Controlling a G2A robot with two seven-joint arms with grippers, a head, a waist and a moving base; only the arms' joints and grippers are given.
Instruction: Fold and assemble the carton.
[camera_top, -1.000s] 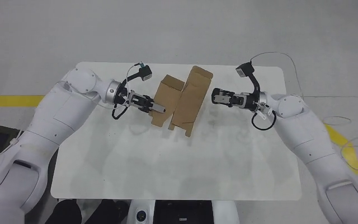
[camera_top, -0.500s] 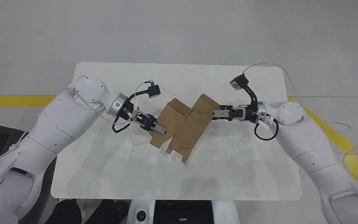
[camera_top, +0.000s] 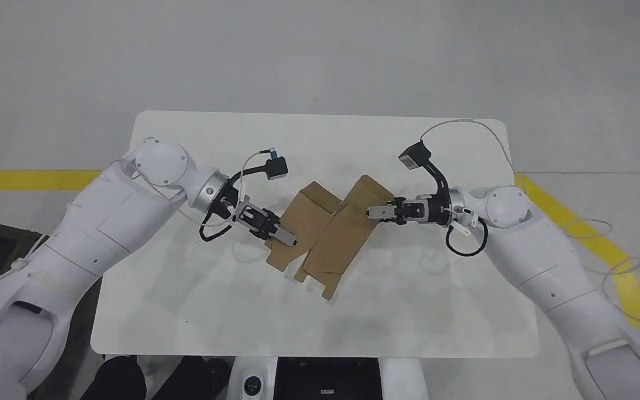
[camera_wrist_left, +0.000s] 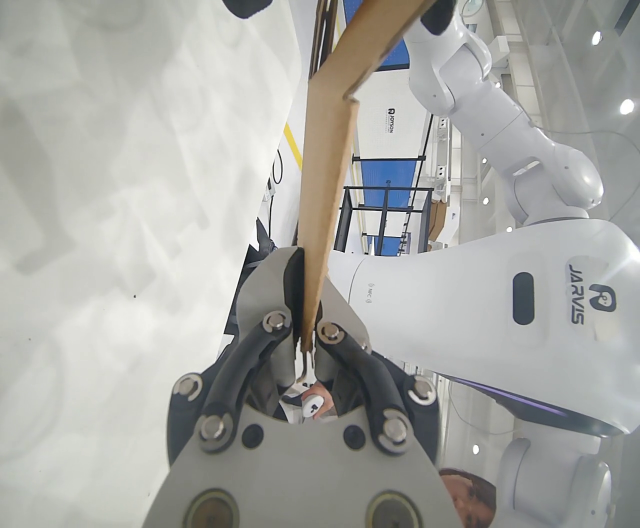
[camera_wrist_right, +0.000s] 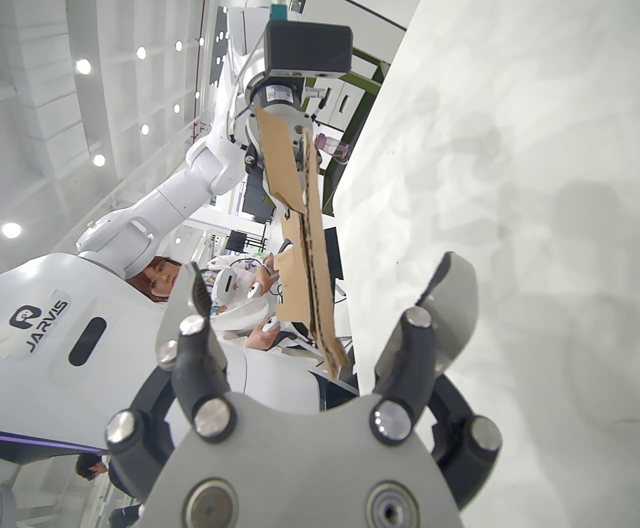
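Left gripper (camera_wrist_left: 306, 280) clamped tight on one thin edge of the flat brown cardboard carton (camera_top: 325, 230). Right gripper (camera_wrist_right: 322, 285) gapes wide, with the carton's far end just between its fingers. The risk is that, pinched by one edge only, the board sags or twists free. It spans the two grippers, over the middle of the white desk (camera_top: 200, 320).

carton (camera_top: 322, 236) over table (camera_top: 200, 300), between left hand (camera_top: 287, 238), right hand (camera_top: 373, 212)
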